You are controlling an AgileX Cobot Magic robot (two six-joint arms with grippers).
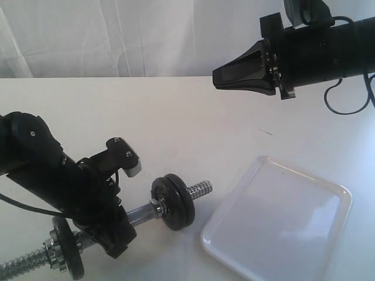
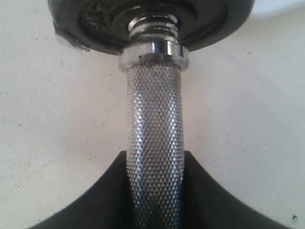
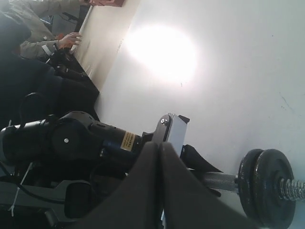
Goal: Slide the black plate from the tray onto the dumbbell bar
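My left gripper [image 2: 153, 191] clamps the bar [image 2: 153, 138] on its grippy knurling; right gripper [image 1: 234, 73] hangs closed. The plate [image 1: 173, 201], heavy and stiff, sits beyond the left gripper.

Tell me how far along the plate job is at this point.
Done, it seems: the tray holds no disc, and the black plate sits on the dumbbell bar near its threaded end. In hand: the left gripper has its jaws closed on the knurled middle. The right gripper is raised above the table, jaws together, holding nothing. Left: at most letting go of the bar.
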